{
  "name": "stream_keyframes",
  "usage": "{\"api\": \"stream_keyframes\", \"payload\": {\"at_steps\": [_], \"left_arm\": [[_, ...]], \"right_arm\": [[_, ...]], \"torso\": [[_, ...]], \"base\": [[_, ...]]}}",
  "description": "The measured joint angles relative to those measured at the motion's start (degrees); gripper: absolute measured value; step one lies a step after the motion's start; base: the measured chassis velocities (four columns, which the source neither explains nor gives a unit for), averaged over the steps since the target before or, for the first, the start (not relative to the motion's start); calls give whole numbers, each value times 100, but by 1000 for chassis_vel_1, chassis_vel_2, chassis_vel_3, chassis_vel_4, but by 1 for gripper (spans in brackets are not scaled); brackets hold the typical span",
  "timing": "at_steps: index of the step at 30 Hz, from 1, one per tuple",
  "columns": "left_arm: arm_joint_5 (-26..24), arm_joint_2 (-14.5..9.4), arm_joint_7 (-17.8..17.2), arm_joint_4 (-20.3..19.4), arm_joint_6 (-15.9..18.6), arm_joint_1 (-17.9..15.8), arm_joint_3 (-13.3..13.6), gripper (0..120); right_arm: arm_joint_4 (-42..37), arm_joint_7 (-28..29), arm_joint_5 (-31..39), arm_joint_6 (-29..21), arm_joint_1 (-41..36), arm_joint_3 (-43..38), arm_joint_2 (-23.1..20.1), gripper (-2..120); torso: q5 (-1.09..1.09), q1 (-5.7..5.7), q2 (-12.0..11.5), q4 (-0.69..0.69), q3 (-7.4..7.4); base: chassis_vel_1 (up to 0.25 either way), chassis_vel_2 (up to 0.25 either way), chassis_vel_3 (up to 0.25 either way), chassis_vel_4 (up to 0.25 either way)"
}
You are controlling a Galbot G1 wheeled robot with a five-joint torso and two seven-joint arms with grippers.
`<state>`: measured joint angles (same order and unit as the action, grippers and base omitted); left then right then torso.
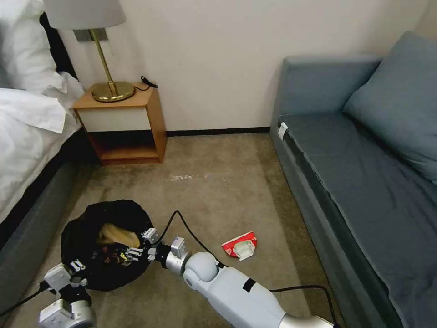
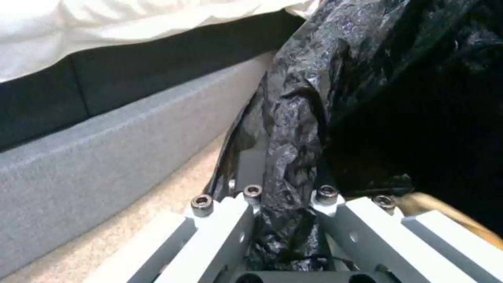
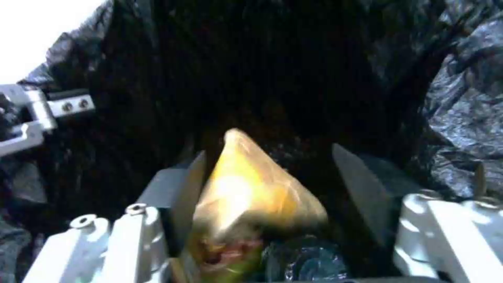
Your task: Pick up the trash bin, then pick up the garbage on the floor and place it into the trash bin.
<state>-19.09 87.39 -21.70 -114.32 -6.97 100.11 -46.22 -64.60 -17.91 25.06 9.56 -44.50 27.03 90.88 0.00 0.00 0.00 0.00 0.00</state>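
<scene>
Wrinkly black-lined trash bin, left end effector clamped on its rim, right end effector spread apart inside — yellow-brown snack wrapper between.

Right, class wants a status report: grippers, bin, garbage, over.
Left gripper shut on trash bin rim. Right gripper open over bin, yellow-brown wrapper between fingers. Red-and-white wrapper on carpet. Nothing blocking.
</scene>
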Motion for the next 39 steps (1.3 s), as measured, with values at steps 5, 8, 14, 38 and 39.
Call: {"api": "stream_keyframes", "payload": {"at_steps": [5, 8, 14, 38, 39], "left_arm": [[36, 20, -21, 106, -52, -16, -1, 3], [33, 20, -27, 151, -55, -39, -21, 3], [-75, -43, -37, 288, -56, -103, -73, 3], [94, 7, -48, 73, -108, 46, -39, 3], [94, 7, -48, 73, -108, 46, -39, 3]], "right_arm": [[-149, 3, 1, -3, -104, -77, -125, 89], [-252, 4, -2, -3, -176, -143, -201, 97], [-520, -50, -70, 21, -478, -496, -529, 100], [856, 494, -3071, 257, -1136, -3154, -1212, 100], [856, 494, -3071, 257, -1136, -3154, -1212, 100]], "torso": [[0, 0, 0, 0, 0], [0, 0, 0, 1, 0], [0, 0, 0, -1, 0], [1, 0, 0, -1, 1], [1, 0, 0, -1, 1]], "base": [[0, 0, 0, 0], [0, 0, 0, 0], [0, 0, 0, 0], [0, 0, 0, 0], [0, 0, 0, 0]]}}
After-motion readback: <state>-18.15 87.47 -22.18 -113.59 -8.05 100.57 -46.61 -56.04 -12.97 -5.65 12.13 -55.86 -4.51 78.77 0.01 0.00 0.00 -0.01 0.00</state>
